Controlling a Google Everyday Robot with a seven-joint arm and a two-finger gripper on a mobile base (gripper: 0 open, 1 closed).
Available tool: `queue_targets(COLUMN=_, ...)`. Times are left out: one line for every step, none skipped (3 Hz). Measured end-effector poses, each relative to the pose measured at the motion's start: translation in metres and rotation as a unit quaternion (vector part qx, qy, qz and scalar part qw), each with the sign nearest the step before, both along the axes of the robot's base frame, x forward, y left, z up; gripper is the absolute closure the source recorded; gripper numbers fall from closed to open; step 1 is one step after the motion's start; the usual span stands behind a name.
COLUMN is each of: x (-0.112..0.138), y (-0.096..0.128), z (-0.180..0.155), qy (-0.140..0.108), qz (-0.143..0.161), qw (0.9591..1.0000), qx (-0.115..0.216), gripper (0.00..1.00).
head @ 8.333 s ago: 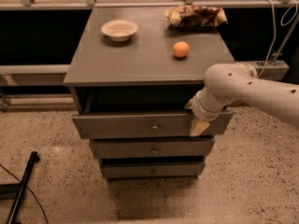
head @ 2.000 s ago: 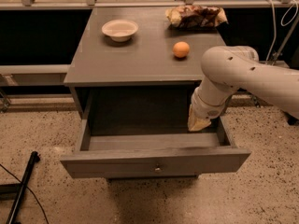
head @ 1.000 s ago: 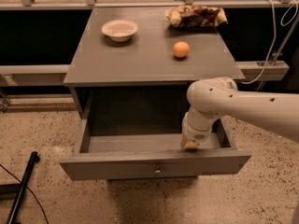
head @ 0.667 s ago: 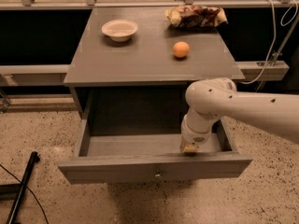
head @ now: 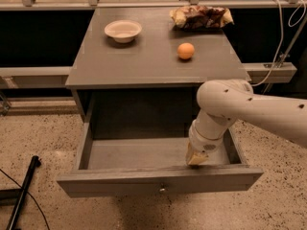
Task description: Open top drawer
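Note:
The top drawer [head: 158,182] of the grey cabinet stands pulled far out. Its long flat front faces me with a small round brass knob [head: 162,189] at centre. Its shallow grey interior [head: 134,152] holds nothing that I can see. My gripper [head: 196,158] hangs from the white arm [head: 249,110] that comes in from the right. It sits inside the drawer at the right, just behind the front panel.
On the cabinet top [head: 153,47] stand a white bowl [head: 123,30], an orange [head: 186,51] and a crumpled snack bag [head: 200,16]. A black pole [head: 21,191] lies on the speckled floor at the left. A rail with cables runs at the right.
The drawer has slid a little further out toward me. The gripper stays inside it by the front panel, at the right.

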State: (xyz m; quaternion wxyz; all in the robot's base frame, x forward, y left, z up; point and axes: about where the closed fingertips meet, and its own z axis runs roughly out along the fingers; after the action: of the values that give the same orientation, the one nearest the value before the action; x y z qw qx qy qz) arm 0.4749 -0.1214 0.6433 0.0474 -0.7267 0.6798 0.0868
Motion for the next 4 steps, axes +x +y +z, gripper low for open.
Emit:
queue_targets(x=-0.013, y=0.002, z=0.009, qy=0.013, qz=0.01, qw=0.9992, qx=0.037, gripper=1.0)
queue_targets(x=-0.01, y=0.005, z=0.037, qy=-0.01, qz=0.031, qw=0.9958, qx=0.086, gripper=1.0)
queue_targets(x=0.0, y=0.002, z=0.081, qy=-0.066, qz=0.046, qw=0.9904, qx=0.113, gripper=1.0)
queue_targets(x=-0.003, y=0.007, z=0.123, qy=-0.117, qz=0.077, qw=0.9827, qx=0.121, gripper=0.82)
